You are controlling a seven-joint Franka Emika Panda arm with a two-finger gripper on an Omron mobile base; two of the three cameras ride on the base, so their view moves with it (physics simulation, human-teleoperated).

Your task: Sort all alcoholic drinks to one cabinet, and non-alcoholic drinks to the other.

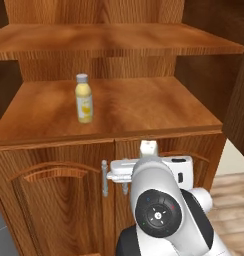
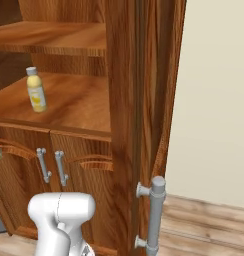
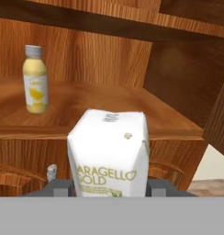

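My gripper (image 3: 109, 187) is shut on the small cream-coloured carton (image 3: 109, 153), which stands upright between the jaws and bears printed lettering. From the left base view the carton's top (image 1: 149, 147) pokes up above the hand, in front of and slightly below the front edge of the lower shelf. The plump yellow juice bottle (image 1: 84, 98) (image 2: 36, 90) (image 3: 35, 79) with a grey cap stands upright on the lower shelf board (image 1: 144, 100) of the brown wooden cabinet, left of the carton and further in. The alcoholic drinks are out of view.
A second shelf board (image 1: 119, 40) runs above the bay. Two arched-panel doors (image 1: 54, 200) with grey handles (image 1: 105, 177) are closed below the shelf. An open tall door with a grey bar handle (image 2: 155, 215) stands at the right, beside a pale wall (image 2: 219, 100).
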